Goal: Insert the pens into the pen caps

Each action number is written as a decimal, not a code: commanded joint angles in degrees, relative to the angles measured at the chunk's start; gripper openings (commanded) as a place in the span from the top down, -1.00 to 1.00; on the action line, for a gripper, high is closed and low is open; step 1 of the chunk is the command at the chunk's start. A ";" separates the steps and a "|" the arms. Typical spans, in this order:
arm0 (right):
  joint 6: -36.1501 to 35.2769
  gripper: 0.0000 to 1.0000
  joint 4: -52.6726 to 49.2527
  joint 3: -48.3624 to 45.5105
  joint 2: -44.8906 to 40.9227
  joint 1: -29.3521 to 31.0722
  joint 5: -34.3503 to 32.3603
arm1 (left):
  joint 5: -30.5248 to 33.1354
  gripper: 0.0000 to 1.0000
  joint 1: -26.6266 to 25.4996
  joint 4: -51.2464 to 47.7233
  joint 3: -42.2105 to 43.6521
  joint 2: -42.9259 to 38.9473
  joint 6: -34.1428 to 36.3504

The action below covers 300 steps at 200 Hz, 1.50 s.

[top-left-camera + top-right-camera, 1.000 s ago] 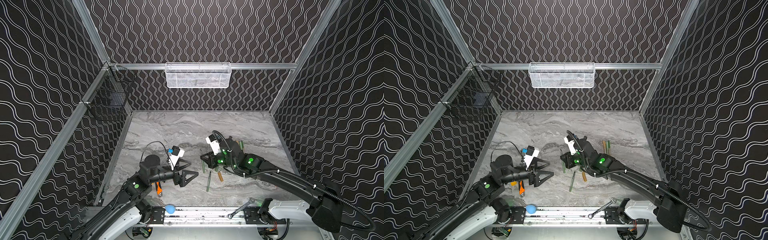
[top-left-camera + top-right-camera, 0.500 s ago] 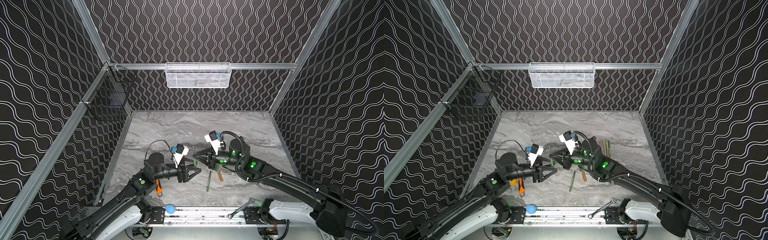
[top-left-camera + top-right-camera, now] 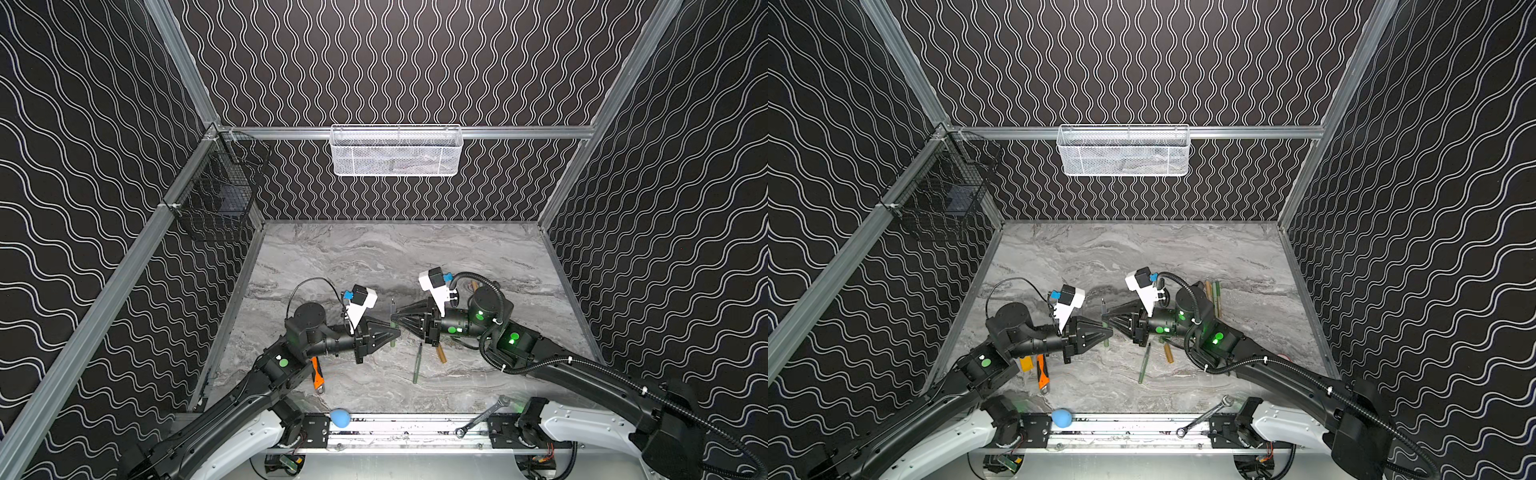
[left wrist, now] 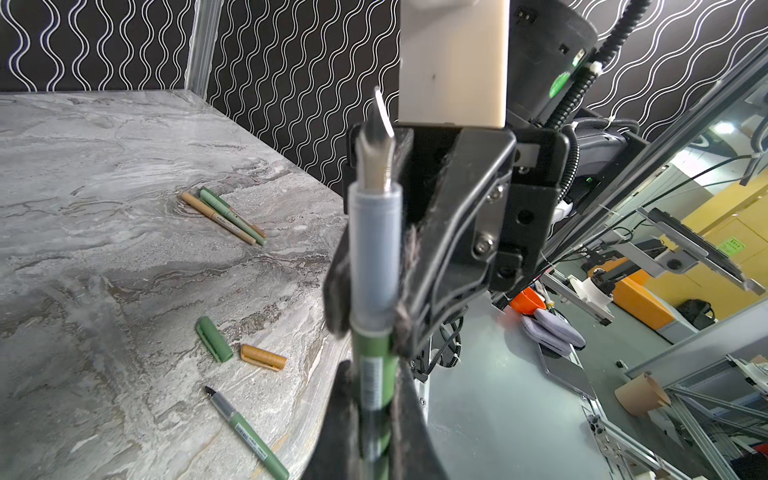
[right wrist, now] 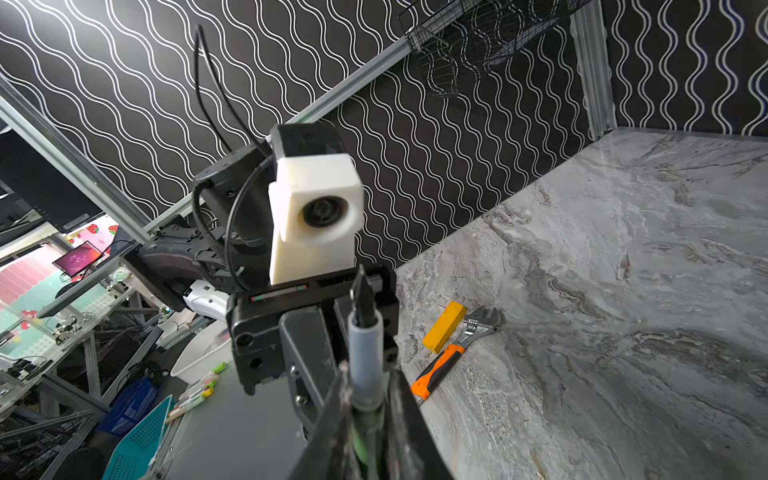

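A green pen (image 3: pixel 392 309) (image 3: pixel 1103 306) stands upright above the table's middle, dark tip up. My left gripper (image 3: pixel 397 331) (image 4: pixel 374 386) is shut on its green barrel (image 4: pixel 374 399). My right gripper (image 3: pixel 394 321) (image 5: pixel 365 395) meets it tip to tip and flanks the same pen (image 5: pixel 365 357), fingers against it. On the table lie a loose green pen (image 3: pixel 417 363) (image 4: pixel 245 432), a tan pen cap (image 3: pixel 439 353) (image 4: pixel 263 357) and a green pen cap (image 4: pixel 214 338). A tan pen and a green pen (image 3: pixel 1212 293) (image 4: pixel 224 216) lie side by side farther back.
An orange-handled tool (image 3: pixel 318 374) (image 5: pixel 436 374) and a yellow block (image 3: pixel 1026 364) (image 5: pixel 444 326) lie under the left arm. A steel wrench (image 3: pixel 482 417) and a blue ball (image 3: pixel 340 417) rest on the front rail. A white mesh basket (image 3: pixel 397 151) and a black wire basket (image 3: pixel 220 195) hang on the walls.
My right gripper lifted the green pen off the table and swung it toward the left arm. My left gripper moved in and shut on the pen.
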<state>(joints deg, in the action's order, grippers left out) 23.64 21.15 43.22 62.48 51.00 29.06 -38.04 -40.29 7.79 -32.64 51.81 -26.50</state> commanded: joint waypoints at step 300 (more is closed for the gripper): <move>-7.37 0.39 -49.97 1.64 23.94 -15.28 -19.74 | 5.85 1.00 0.65 -40.06 -14.45 0.75 17.69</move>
<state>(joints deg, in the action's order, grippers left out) 16.05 -27.53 44.58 85.86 35.46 8.78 -31.73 -39.77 -33.95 -47.24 52.51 -10.15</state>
